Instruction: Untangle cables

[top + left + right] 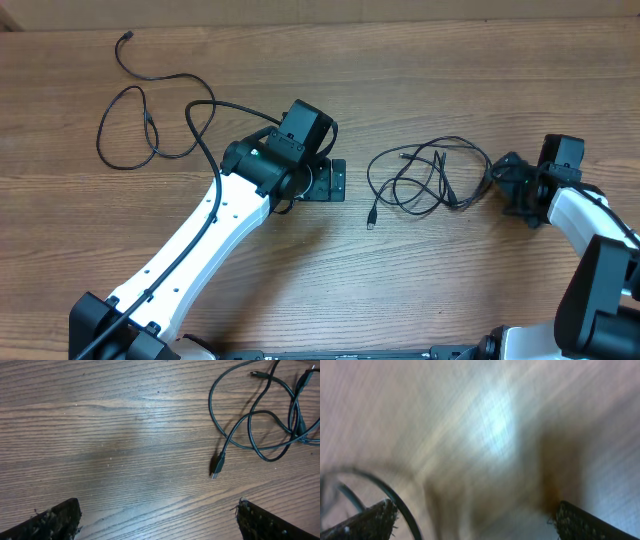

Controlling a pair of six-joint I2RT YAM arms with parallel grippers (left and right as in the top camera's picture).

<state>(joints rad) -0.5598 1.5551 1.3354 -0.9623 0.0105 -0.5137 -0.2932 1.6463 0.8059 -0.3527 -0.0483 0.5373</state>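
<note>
Both spread wide, gripping nothing — left gripper [336,181] at nine o'clock of the tangled cables [441,183], right gripper [503,186] at three; a loose cable [148,122] lies off at ten.

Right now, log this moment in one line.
left gripper: open, empty | right gripper: open, beside tangled bundle of thin black cables | one thin black cable: lying apart

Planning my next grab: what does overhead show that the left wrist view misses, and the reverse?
Only overhead: a separate cable lying far left, and the right claw at the right edge of the bundle. Only left wrist: the left claw open, with bare table between its fingers. Both: that bundle and its free plug end.
</note>
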